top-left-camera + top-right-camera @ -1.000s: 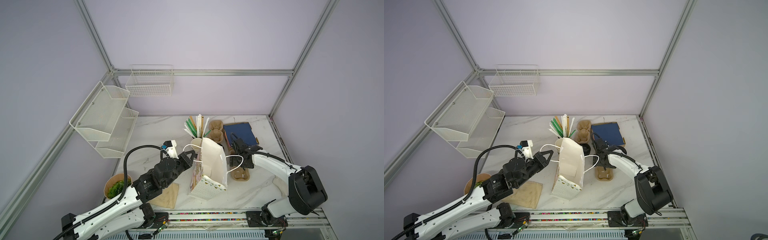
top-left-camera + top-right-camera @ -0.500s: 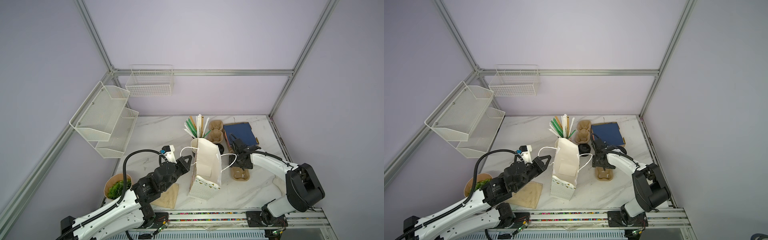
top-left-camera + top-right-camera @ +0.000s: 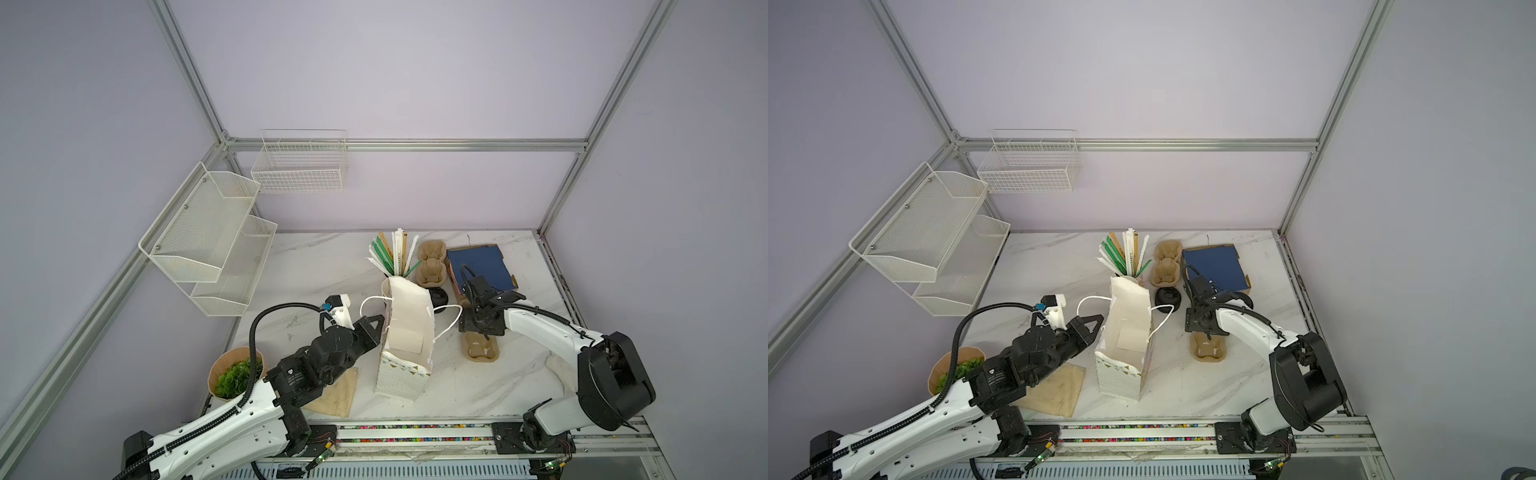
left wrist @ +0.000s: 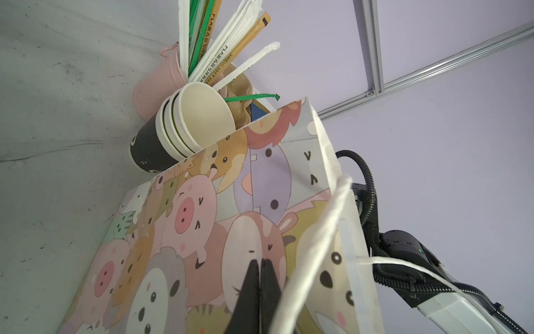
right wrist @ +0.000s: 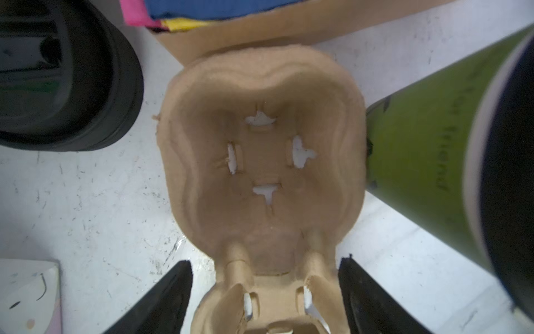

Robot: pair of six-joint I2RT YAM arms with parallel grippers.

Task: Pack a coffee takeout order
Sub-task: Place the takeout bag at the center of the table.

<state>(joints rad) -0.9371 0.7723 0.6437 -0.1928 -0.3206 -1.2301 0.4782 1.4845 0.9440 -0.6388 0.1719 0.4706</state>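
Our right gripper (image 5: 264,289) hangs spread over the carrier (image 5: 260,144), one finger on either side of its narrow waist, neither pressing in yet. The carrier lies flat on the worktop (image 3: 324,266), to the right of the bag (image 3: 409,328) and apart from it. The cup (image 5: 419,150), green with a black lid, sits just beside the carrier on the side away from the bag. The napkin (image 3: 482,266) lies in a cardboard tray (image 5: 245,31) behind the carrier, on top of pink and yellow sheets (image 5: 138,14). Our left gripper (image 4: 260,269) is clenched, its tips against the bag's printed side, beside the cord handle (image 4: 323,228); we cannot tell whether it pinches anything
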